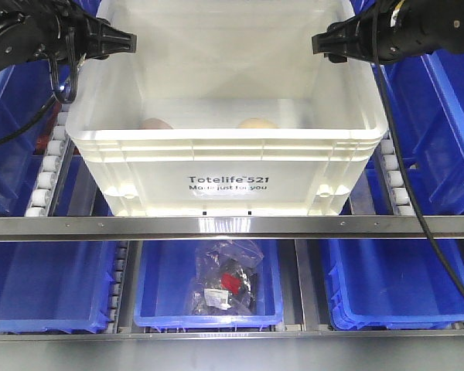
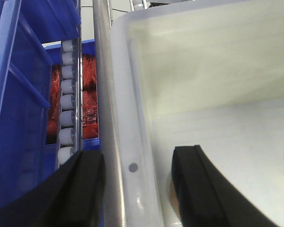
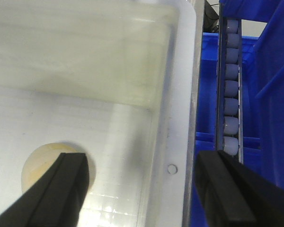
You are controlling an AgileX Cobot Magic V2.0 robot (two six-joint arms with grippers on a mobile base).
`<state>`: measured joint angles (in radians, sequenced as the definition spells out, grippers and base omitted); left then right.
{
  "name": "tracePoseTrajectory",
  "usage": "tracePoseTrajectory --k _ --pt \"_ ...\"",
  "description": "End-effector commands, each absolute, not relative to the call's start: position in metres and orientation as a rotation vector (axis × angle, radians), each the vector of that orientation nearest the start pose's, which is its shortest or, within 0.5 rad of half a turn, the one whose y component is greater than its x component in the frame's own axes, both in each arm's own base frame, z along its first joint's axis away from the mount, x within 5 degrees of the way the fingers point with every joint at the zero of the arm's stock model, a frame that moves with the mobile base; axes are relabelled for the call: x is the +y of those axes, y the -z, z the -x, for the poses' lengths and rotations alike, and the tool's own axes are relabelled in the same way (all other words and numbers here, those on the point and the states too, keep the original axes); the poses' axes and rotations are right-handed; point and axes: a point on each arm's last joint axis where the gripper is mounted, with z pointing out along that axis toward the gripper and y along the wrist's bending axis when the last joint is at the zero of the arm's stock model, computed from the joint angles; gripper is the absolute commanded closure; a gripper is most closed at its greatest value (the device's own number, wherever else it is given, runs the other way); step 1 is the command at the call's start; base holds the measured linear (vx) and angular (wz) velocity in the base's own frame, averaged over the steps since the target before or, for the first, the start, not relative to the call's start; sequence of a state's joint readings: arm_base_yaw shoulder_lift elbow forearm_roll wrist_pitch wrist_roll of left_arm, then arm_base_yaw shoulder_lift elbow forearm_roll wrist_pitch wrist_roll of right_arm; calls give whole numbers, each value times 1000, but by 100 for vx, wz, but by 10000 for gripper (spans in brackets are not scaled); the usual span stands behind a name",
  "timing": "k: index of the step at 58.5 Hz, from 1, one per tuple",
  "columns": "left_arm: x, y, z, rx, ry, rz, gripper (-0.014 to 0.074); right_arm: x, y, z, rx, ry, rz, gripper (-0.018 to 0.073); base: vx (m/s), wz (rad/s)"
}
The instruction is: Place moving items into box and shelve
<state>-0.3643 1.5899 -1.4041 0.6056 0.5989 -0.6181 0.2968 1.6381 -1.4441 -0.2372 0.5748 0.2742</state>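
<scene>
Box: large white plastic tote (image 1: 224, 174), ribbed rim, black print "Totelife 521" on its front wall; upright, open top, sitting on the shelf's roller rails above a row of lower bins.
Pinkish-brown ball: (image 1: 156, 124) inside the box, on its floor at the front left, only its top showing over the front rim.
Pale yellow ball: (image 1: 257, 123) inside the box, on the floor at front centre-right, apart from the pinkish one; seen from above as a round tan shape (image 3: 40, 166).
</scene>
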Motion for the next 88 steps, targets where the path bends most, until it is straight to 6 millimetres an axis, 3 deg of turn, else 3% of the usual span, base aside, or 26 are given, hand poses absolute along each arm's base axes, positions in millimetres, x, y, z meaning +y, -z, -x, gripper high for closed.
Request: tracePoseTrajectory --k 1,14,33,40,47,51,88 --pt "-103 -386 -343 2011 -26 -104 170 98 -377 -358 2086 -76 183 43 0 0" --pt "-102 -400 -331 1944 13 -117 232 95 -389 -350 2054 -73 181 63 0 0" --pt "-93 -388 -306 1960 18 -137 274 89 -400 -335 2079 -44 177 143 0 0" --pt "-89 -396 -296 1937 24 -130 321 85 -399 -330 2121 -17 173 312 0 0" --pt "-86 -405 -288 1913 29 -123 482 84 -397 -328 2157 0 172 571 0 0" --pt "-84 -407 -285 1914 18 -123 608 83 -396 -327 2171 4 169 573 0 0" --pt "-81 -404 -284 1948 -10 -111 603 81 -401 -321 2176 5 158 567 0 0"
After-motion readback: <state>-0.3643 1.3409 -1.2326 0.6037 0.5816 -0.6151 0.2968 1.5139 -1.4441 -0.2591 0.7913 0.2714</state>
